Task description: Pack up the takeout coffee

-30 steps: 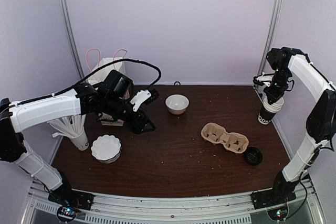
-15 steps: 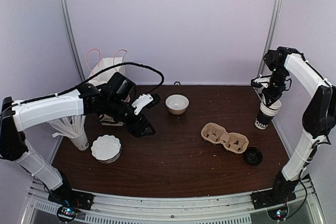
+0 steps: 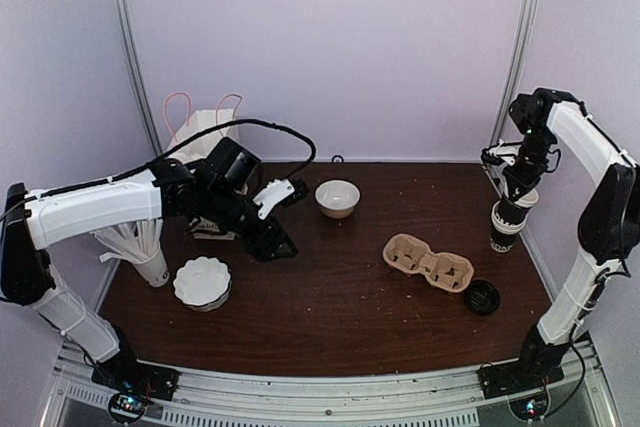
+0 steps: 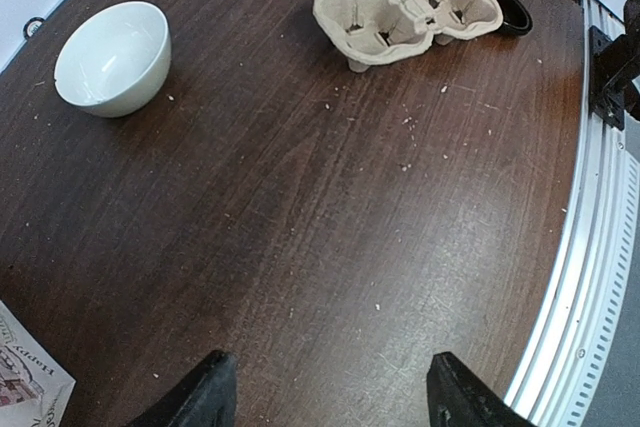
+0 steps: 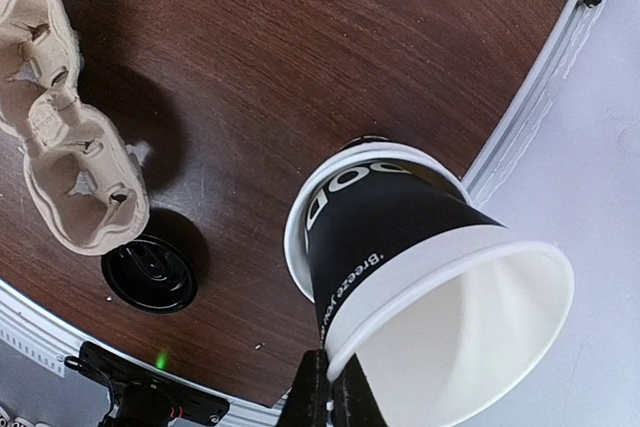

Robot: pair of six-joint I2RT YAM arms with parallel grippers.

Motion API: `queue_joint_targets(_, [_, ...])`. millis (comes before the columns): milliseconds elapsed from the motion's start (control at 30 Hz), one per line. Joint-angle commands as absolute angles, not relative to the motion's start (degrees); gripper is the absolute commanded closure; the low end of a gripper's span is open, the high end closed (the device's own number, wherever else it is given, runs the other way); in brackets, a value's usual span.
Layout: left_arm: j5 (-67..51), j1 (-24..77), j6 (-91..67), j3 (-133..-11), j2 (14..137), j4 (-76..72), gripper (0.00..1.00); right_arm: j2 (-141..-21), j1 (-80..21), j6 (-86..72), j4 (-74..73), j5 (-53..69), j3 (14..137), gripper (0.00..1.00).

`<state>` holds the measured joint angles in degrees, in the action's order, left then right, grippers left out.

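Right gripper (image 5: 326,387): fingers pressed together on the white rim of a cup (image 5: 420,247), one inside the mouth and one outside.
Cup from gripper: directly below the fingers, hanging from its rim at the far right edge of the table (image 4: 300,197).
Cup axis: tilted to the right, mouth up; its base sits inside the rim of a lower cup (image 3: 504,232), but the two do not share one axis.
Lower cup: appears to stand on the table, though its foot is too small to be sure of.
Deciding relation: the two are nested, so I judge a pull has to run straight up or the lower cup may come with it.
Lid (image 5: 150,272): flat on the table, toward the near edge from the cups, just beside the right end of the carrier (image 5: 75,137).
Nearer arm: the right one, for both cups and the lid.
Left gripper (image 4: 330,392): jaws wide apart, empty, over bare wood on the left half.
Bag (image 3: 200,132): back left corner, behind the left arm, well apart from the cups.
Cup look: small, black paper, white lettering, white rim and inside, no lid; no lidded cup is in view.
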<state>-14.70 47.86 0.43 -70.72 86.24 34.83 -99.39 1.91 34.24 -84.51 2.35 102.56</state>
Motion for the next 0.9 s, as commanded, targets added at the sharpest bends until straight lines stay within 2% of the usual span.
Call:
queue_joint_targets(0, [-14.0, 48.3, 1.4, -72.2, 86.8, 34.7, 0.31, -96.5, 1.9, 34.7, -85.8, 0.6, 104.5, 1.00])
queue_joint_targets(367, [-12.8, 48.3, 2.3, -73.2, 88.7, 34.6, 0.31, -86.2, 1.8, 37.2, -84.2, -7.0, 101.8, 1.00])
queue_joint_targets(467, [-11.7, 48.3, 3.4, -77.1, 89.1, 37.6, 0.31, -83.9, 1.8, 38.3, -82.7, -11.8, 99.9, 1.00])
queue_joint_targets(533, [-10.7, 48.3, 4.4, -79.1, 88.6, 38.9, 0.31, -82.7, 1.8, 38.9, -83.5, -9.7, 100.6, 1.00])
queue_joint_targets(733, [-4.2, 48.3, 7.1, -81.7, 88.2, 37.6, 0.29, -79.6, -4.2, 41.2, -85.4, 8.9, 103.8, 1.00])
queue_joint_targets(867, [0.0, 48.3, 6.6, -80.8, 88.0, 33.9, 0.28, -75.6, -15.6, 43.2, -77.3, 4.2, 92.7, 1.00])
